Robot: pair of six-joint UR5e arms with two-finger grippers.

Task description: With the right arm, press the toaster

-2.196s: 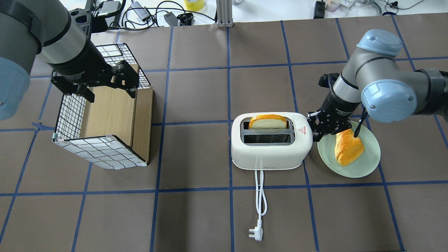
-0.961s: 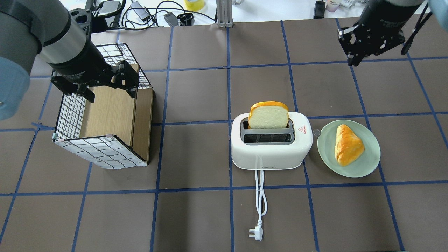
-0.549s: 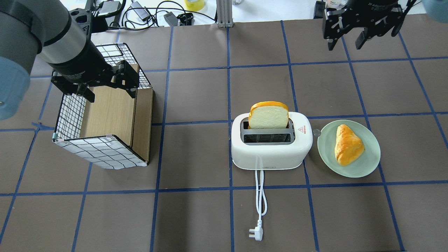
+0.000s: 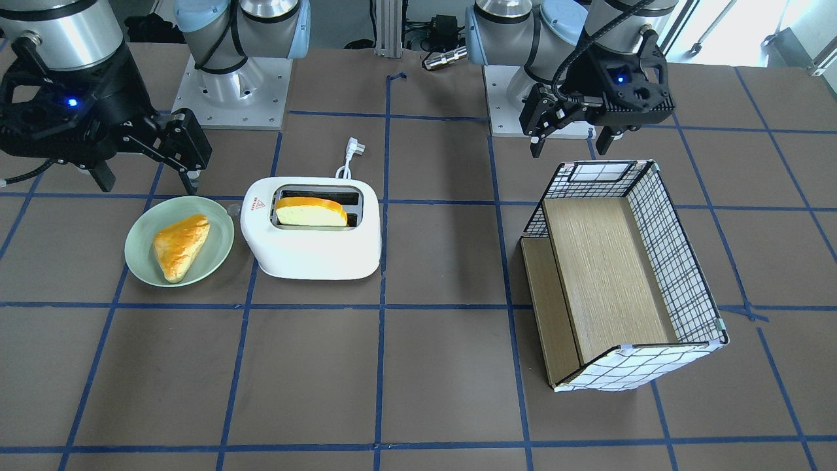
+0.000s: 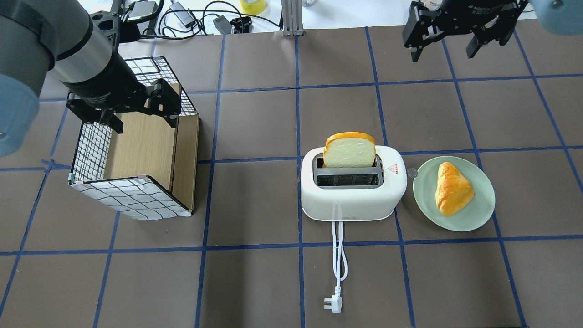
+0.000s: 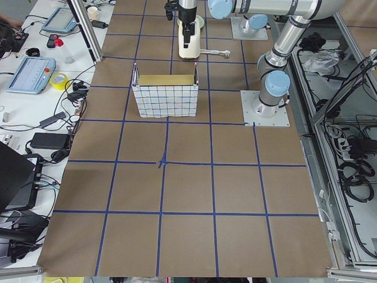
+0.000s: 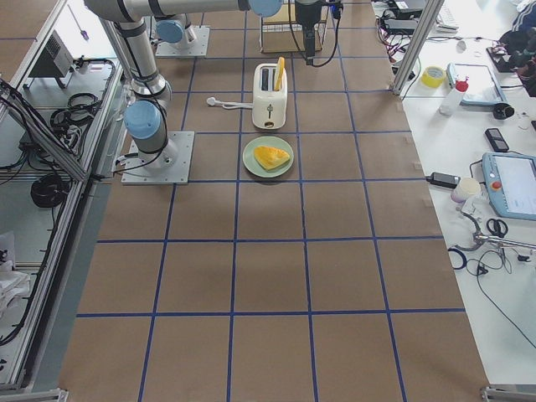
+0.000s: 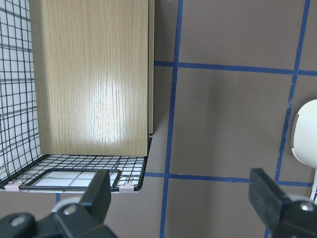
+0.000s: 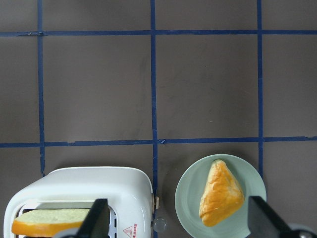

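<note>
One bread slice (image 5: 350, 152) stands up in the toaster (image 5: 353, 200) — right gripper (image 5: 442, 50) spread wide, far-right of it; left gripper (image 5: 143, 122) spread too, above the wire box (image 5: 136, 196).

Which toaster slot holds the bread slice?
The far slot, on the side away from the cord; the cord-side slot is empty.

The toaster (image 5: 353, 191) is smooth white plastic with a soft shine. At its 3 o'clock, the plate (image 5: 483, 207) is smooth, pale green and dull. The box (image 5: 141, 146) has a light wood floor that gleams a bit, and thin black wire walls. The table (image 5: 255, 127) is dull brown paper with blue tape lines (image 5: 297, 114).
</note>
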